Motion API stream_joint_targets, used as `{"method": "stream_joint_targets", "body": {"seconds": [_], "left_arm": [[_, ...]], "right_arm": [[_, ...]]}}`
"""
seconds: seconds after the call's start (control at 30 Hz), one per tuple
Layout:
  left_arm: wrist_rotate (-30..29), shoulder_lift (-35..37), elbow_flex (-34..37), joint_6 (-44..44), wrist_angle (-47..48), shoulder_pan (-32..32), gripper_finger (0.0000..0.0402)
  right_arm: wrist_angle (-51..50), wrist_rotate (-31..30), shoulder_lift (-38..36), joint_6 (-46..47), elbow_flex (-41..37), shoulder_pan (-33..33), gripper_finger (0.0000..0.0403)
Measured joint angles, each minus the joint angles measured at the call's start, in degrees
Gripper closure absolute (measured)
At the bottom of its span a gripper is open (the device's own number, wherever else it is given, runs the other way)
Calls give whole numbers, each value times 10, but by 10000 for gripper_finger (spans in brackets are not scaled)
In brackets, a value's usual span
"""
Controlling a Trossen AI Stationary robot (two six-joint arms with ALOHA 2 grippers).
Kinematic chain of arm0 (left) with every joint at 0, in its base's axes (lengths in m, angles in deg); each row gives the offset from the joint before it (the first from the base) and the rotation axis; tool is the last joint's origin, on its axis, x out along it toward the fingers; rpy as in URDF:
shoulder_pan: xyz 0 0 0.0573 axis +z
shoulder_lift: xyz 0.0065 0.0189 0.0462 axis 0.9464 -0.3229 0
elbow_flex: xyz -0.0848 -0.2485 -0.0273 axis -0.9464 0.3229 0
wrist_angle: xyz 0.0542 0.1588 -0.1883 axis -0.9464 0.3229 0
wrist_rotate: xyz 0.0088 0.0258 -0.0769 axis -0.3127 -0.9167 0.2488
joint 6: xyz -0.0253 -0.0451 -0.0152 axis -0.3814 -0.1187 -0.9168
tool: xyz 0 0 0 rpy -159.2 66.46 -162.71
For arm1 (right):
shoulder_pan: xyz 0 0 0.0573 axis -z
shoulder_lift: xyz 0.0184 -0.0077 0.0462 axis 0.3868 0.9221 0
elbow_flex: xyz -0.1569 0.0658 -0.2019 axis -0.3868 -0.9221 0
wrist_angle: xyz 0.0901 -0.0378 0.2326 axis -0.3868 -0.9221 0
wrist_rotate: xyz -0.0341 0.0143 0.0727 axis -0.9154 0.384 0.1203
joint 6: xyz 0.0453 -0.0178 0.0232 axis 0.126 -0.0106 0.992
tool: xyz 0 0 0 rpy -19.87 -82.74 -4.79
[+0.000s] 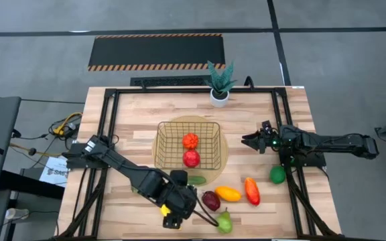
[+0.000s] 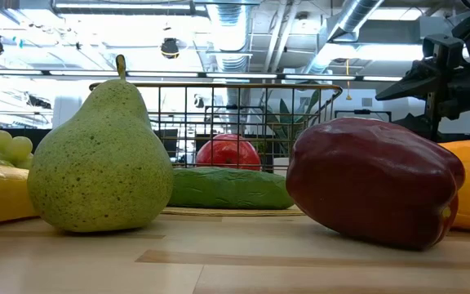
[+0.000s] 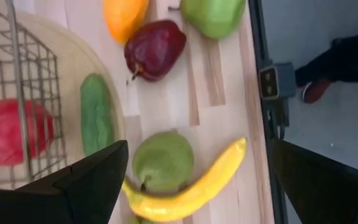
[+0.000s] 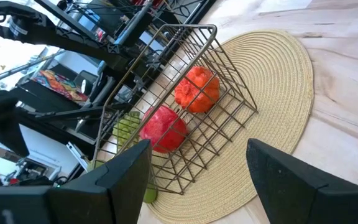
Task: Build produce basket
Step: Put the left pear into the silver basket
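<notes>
Right now the wire basket (image 1: 187, 142) sits on its round woven mat (image 1: 224, 159) mid-surface, holding only a red apple (image 1: 191, 158) and a small orange fruit (image 1: 190, 140). The left claw (image 1: 179, 213) hovers open and empty over the produce on the near side of the basket, above the banana (image 3: 194, 186) and a round green fruit. The right claw (image 1: 254, 141) waits beside the basket's right side, jaws parted and holding nothing.

My worry is the crowding: the banana curls against the round green fruit, so a grab for one could knock the other, and the green fruit would probably roll. The cucumber (image 1: 196, 180) lies on the mat's edge, its long axis running along the basket's near wall; a claw closing along that axis rather than across it would likely slip off.
</notes>
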Motion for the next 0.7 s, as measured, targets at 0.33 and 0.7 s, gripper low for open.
{"method": "stream_joint_targets", "body": {"seconds": [0.33,0.7], "left_arm": [[-58,172,300,-60,-189,-8,25],[-69,194,469,-58,-375,-22,25]], "right_arm": [[2,0,0,2,0,1,117],[2,0,0,16,0,-5,117]]}}
